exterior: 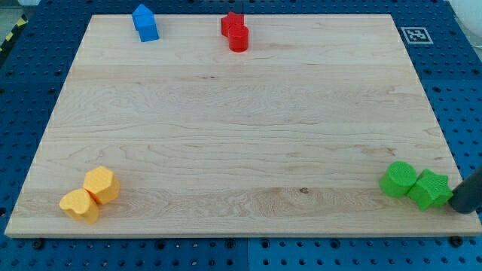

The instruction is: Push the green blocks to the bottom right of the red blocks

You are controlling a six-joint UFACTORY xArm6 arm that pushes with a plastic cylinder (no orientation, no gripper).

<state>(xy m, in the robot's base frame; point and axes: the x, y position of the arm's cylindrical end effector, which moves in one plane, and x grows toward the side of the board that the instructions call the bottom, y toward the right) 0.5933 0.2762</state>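
Observation:
Two green blocks lie touching near the board's bottom right corner: a green cylinder and, to its right, a green star-shaped block. Two red blocks sit pressed together at the view's top, near the middle of the board's far edge. My tip is the end of the dark rod at the view's right edge, just right of the green star block and close to touching it.
A blue triangular block and a blue cube stand together at the top left. Two yellow blocks lie together at the bottom left. The wooden board rests on a blue pegboard. A marker tag sits at the top right corner.

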